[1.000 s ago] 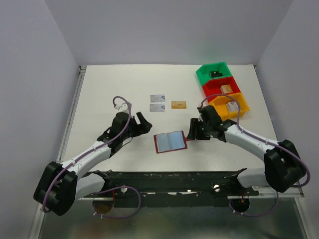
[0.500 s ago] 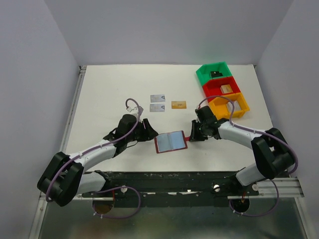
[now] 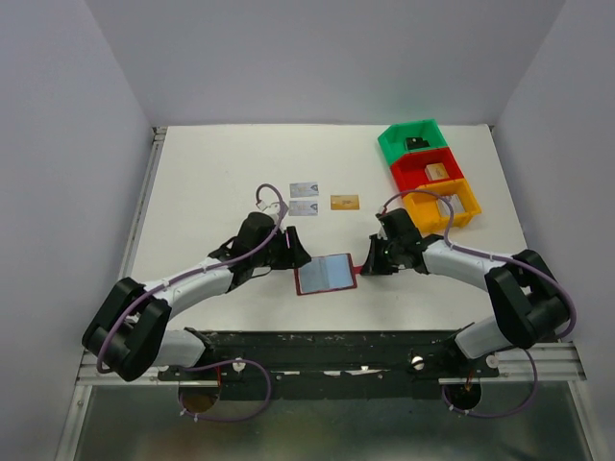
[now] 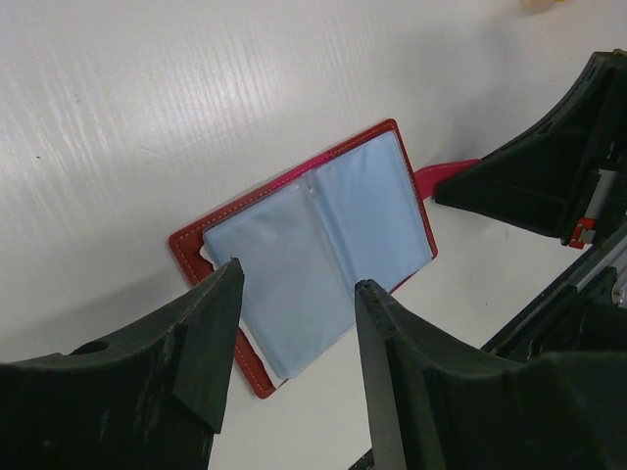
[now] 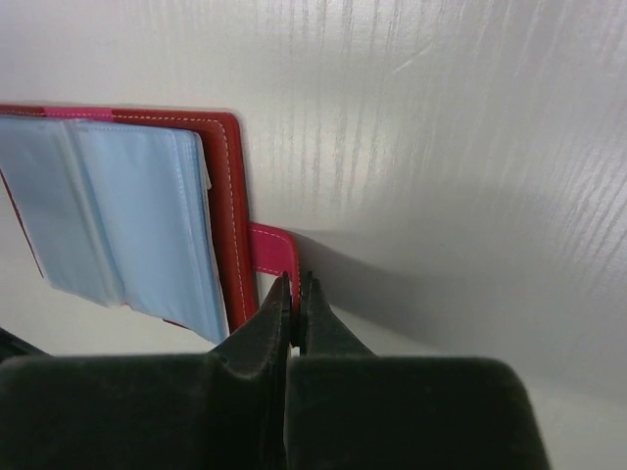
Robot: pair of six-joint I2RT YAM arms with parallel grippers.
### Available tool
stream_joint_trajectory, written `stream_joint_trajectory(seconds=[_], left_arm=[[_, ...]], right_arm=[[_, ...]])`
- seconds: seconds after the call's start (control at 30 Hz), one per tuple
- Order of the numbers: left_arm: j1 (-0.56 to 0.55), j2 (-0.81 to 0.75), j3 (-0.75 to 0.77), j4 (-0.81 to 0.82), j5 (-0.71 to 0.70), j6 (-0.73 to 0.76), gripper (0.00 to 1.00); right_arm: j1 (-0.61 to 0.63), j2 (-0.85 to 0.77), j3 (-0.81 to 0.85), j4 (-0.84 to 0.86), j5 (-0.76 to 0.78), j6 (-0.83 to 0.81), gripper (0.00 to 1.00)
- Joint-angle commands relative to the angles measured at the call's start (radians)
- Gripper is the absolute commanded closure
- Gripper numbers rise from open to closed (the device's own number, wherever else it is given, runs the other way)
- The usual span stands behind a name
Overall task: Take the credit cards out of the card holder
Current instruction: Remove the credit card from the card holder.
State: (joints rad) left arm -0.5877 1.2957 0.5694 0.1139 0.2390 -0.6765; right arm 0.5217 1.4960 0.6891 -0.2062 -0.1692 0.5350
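Near the front edge of the white tabletop, the dark red card holder lies open and flat between the two arms, its pale blue plastic sleeves facing up. The left pincer hangs released over the holder's left corner, one finger on each side of it and neither visibly touching. At the opposite edge the right pincer is clenched on the end of the red snap tab, pinning the holder in place.

Just beyond the holder, three credit cards rest loose on the tabletop: two silver-grey ones stacked one behind the other and a gold-tan one beside them to the right. No black card can be seen there, and whether any sits inside the cloudy sleeves cannot be told. Farther back and to the right stand the green, red and orange bins, each holding small items.

The holder looks light and limp, likely to slide or fold if tugged, so the grip on the tab seems a sensible anchor. Any card inside would be thin, stiff and slick, and best taken by an exposed edge at a sleeve's mouth, then drawn out along the sleeve. The sleeves are probably flimsy and could lift along with the card.
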Motion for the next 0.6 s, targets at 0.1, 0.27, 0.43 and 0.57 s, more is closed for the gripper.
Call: stream_joint_trajectory(seconds=[0.1,0.27,0.43,0.57], left_arm=[[-0.02,0.069,0.037,-0.059,0.02,0.022,0.39],[-0.027,0.091,0.043,-0.086,0.005,0.023,0.4],[-0.029,0.099,0.034,-0.079,0.005,0.02,0.4],[-0.029,0.117,0.033,-0.072,0.017,0.02,0.4]], right_arm=[[0.014,-0.037,-0.083,0.04,-0.078,0.049,1.0],[0.017,-0.049,-0.088,0.041,-0.089,0.054,1.0],[0.017,-0.049,-0.091,0.048,-0.093,0.056,1.0],[0.017,-0.042,-0.094,0.057,-0.102,0.06,1.0]])
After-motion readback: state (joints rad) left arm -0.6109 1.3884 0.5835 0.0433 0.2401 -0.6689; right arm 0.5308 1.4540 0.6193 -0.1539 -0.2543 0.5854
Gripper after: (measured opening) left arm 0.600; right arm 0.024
